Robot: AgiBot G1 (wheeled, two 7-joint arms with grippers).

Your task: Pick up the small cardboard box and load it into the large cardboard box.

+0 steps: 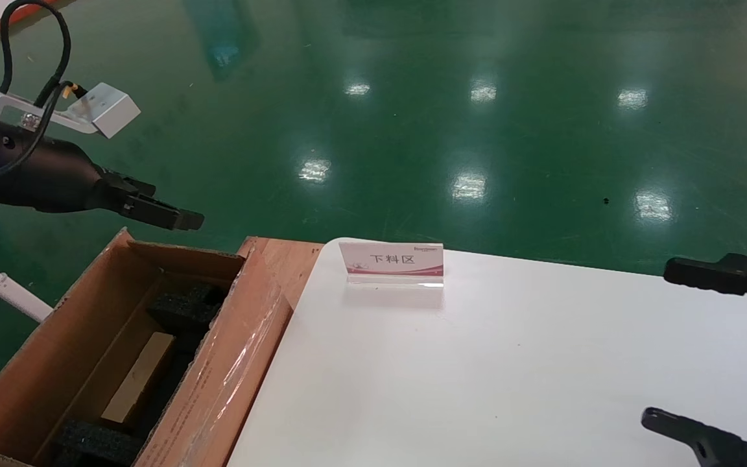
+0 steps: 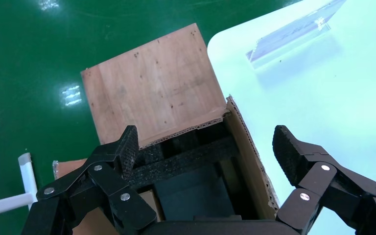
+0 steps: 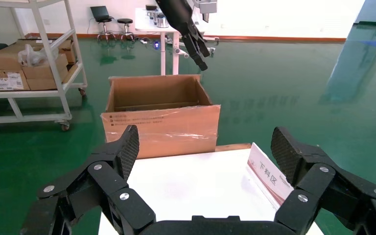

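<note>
Bright overhead lighting, glare spots on glossy green floor (image 1: 477, 97), sharp focus

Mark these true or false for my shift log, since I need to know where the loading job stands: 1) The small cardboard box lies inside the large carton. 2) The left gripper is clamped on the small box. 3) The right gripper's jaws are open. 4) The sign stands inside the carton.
1) True: the small cardboard box lies in the large cardboard box, among black foam blocks.
2) False: the left gripper holds nothing; it is above the carton's far end, jaws open in the left wrist view.
3) True: the right gripper is open over the white table.
4) False: the sign stands on the table.
</note>
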